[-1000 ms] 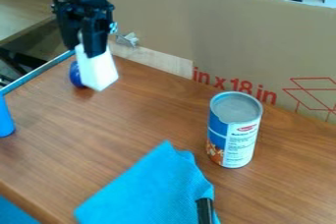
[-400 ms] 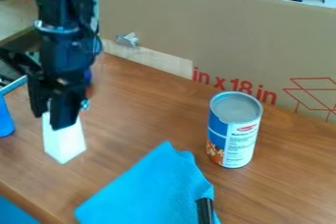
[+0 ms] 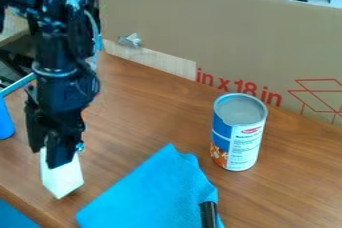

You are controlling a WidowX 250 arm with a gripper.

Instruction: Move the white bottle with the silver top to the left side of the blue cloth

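Observation:
The gripper (image 3: 52,156) hangs at the lower left of the camera view, shut on a white block (image 3: 61,177). The block points down from the fingers near the table's front left edge; whether it touches the wood I cannot tell. Right of it lies a blue cloth (image 3: 157,192) with a black handle-like object (image 3: 209,215) on its lower right part. Farther right a can (image 3: 239,132) with a blue and white label stands upright.
A blue object (image 3: 5,121) stands at the left edge of the brown table (image 3: 150,107). A tall cardboard sheet (image 3: 220,32) walls off the back, with a crumpled silver piece (image 3: 130,40) near its left part.
The gripper has come forward and to the left, toward the front edge, carrying the white block. The arm now covers the round blue item at the back left. Can and cloth are unmoved.

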